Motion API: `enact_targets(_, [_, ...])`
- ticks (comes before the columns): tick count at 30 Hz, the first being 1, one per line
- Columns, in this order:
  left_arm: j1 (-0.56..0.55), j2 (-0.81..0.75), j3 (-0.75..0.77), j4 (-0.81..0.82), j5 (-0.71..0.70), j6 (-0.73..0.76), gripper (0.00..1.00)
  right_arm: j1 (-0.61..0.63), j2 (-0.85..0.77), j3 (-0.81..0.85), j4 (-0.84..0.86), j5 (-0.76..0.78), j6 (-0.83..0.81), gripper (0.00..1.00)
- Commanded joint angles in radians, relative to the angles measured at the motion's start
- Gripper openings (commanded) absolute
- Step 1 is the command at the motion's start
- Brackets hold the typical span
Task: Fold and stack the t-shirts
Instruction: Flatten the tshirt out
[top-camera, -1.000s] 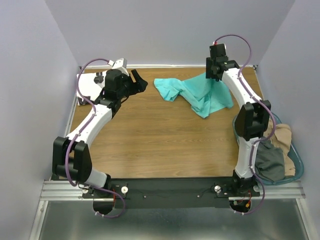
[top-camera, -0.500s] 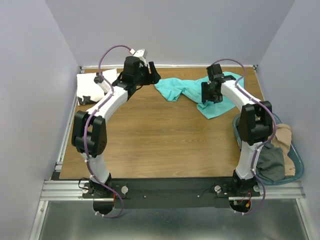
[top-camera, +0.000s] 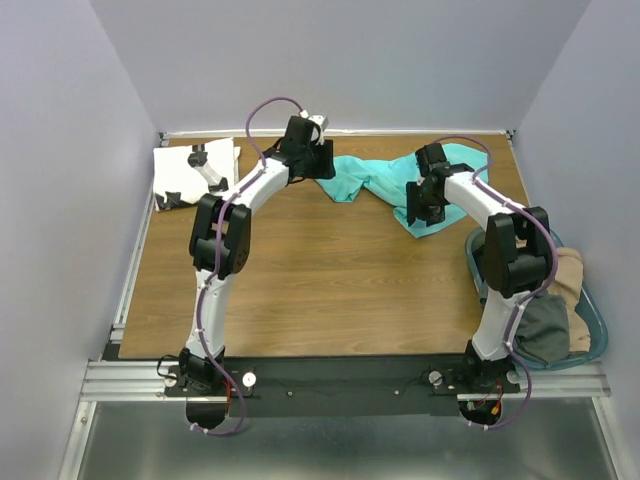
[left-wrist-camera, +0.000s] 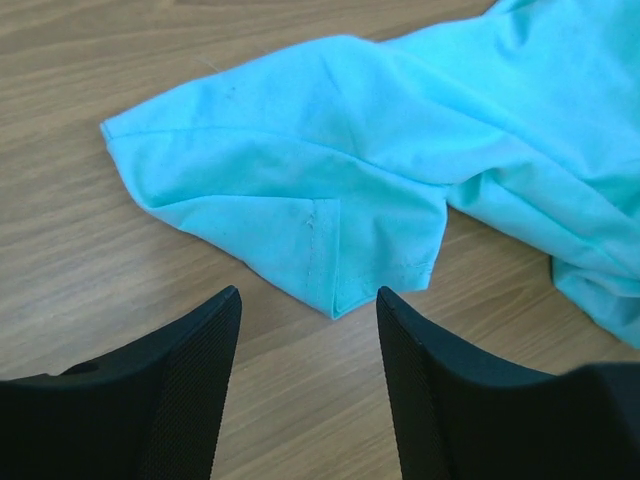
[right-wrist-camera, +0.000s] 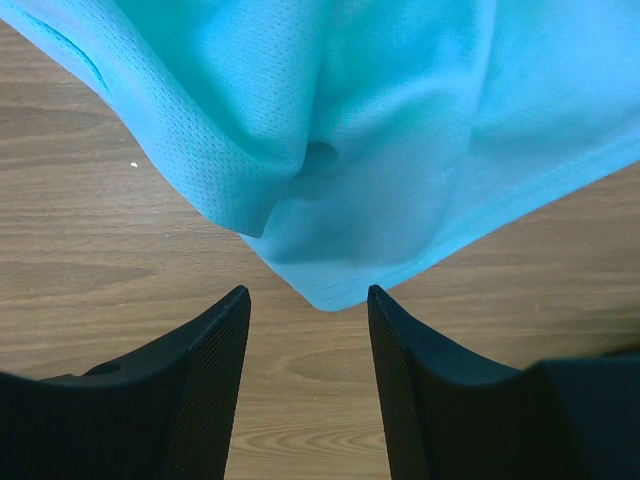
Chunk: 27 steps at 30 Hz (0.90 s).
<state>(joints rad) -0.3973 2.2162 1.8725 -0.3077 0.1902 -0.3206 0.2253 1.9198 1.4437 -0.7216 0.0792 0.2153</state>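
The turquoise t-shirt (top-camera: 372, 178) lies crumpled on the wooden table at the back, right of centre. The white t-shirt with black marks (top-camera: 190, 172) lies folded in the back left corner. My left gripper (top-camera: 320, 160) is at the turquoise shirt's left end. In the left wrist view it (left-wrist-camera: 308, 292) is open well above the wood, a sleeve corner (left-wrist-camera: 335, 300) right in front of the gap. My right gripper (top-camera: 420, 205) is at the shirt's near edge. In its wrist view it (right-wrist-camera: 308, 290) is open, a hem corner (right-wrist-camera: 325, 295) lying on the table just beyond the tips.
A clear teal basket (top-camera: 592, 318) hangs off the table's right edge, holding beige and grey clothes (top-camera: 545, 325). Grey walls close in the back and sides. Bare wood table (top-camera: 320, 280) stretches between the shirts and the arm bases.
My left arm swung from beside the white shirt rightwards to the turquoise shirt's left sleeve. My right gripper came down and nearer, to the shirt's near corner.
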Motion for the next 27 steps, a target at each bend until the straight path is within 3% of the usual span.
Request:
enact_targets(1, [-0.020,0.074,0.108,-0.114,-0.029,0.041,0.63,0.000,0.034,0.012,0.025,-0.050,0.021,0.57])
enact_targets(11, [-0.070,0.207,0.252,-0.162,-0.084,0.078,0.63,0.000,0.050,-0.022,0.030,-0.065,0.019,0.57])
enact_targets(27, [-0.095,0.290,0.321,-0.169,-0.227,0.097,0.60,0.000,0.041,-0.049,0.034,-0.073,0.022,0.57])
